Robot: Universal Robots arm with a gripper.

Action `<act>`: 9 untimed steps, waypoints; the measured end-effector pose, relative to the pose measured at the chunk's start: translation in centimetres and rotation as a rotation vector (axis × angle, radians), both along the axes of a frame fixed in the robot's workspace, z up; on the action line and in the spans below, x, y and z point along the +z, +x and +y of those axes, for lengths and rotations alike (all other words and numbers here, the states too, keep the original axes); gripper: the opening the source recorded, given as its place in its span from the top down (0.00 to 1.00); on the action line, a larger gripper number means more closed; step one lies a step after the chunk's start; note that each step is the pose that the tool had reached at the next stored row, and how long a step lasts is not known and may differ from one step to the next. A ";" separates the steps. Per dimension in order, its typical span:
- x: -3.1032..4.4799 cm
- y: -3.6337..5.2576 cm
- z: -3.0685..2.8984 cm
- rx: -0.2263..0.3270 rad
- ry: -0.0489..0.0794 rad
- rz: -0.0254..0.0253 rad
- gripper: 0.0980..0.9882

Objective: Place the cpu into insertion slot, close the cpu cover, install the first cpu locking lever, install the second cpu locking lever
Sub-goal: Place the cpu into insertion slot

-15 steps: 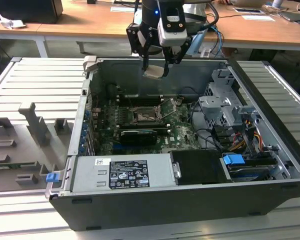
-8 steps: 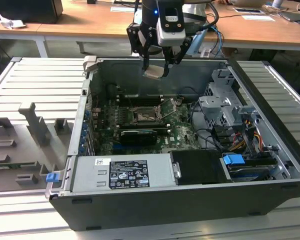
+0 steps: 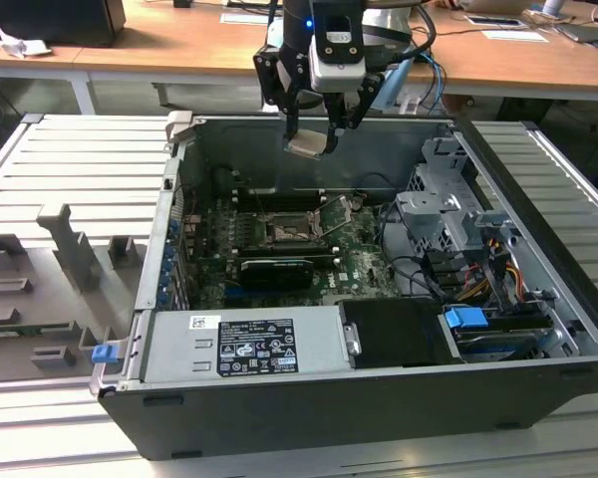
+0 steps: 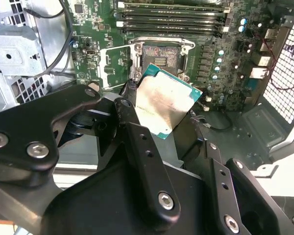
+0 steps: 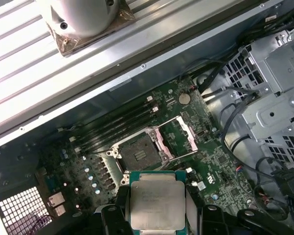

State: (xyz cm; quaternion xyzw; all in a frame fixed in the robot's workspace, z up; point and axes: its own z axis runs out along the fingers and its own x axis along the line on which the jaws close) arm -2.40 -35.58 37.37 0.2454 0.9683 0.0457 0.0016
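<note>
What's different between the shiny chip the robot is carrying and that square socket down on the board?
The cpu has a pale silvery top; the insertion slot is dark. The cpu is gripped in the hand above the board; the insertion slot sits on it, empty. The cpu is tilted in the exterior view; the insertion slot lies flat. Both are square.

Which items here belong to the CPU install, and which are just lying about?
Job: gripper, holding the cpu; insertion slot, bare; cpu cover, swung open.
Just there: memory slots; graphics card; power supply; drive cage; grey fixtures beside the case.
</note>
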 end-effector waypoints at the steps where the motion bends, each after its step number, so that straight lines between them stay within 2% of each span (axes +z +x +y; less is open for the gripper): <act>1: 0.00 0.00 0.00 -0.006 0.000 0.0000 0.50; 9: 0.00 0.00 0.00 -0.042 0.000 0.0000 0.50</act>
